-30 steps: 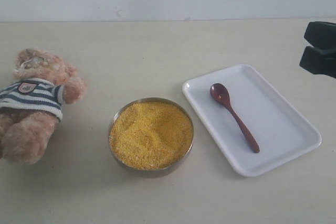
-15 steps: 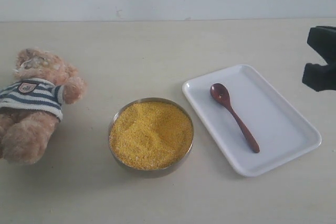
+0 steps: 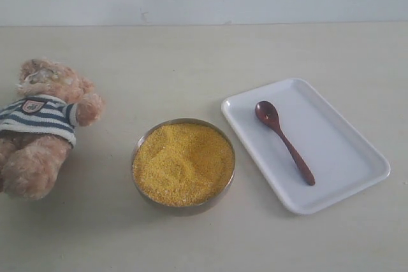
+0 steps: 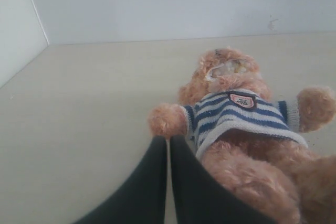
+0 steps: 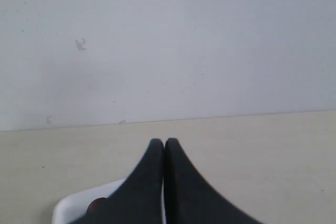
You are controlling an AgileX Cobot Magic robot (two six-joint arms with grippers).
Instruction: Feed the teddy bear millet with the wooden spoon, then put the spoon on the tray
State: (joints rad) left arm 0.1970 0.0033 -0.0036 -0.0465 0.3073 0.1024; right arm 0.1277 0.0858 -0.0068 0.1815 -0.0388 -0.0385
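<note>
I see the metal bowl filled with millet. Left of the bowl, well apart, lies the teddy bear. Just right of the bowl sits the tray, and the wooden spoon lies on it with its scoop end toward the bowl. My left gripper is pressed together and empty, its tips near the bear's paw. My right gripper is pressed together and empty too, drawn back from the tray.
</note>
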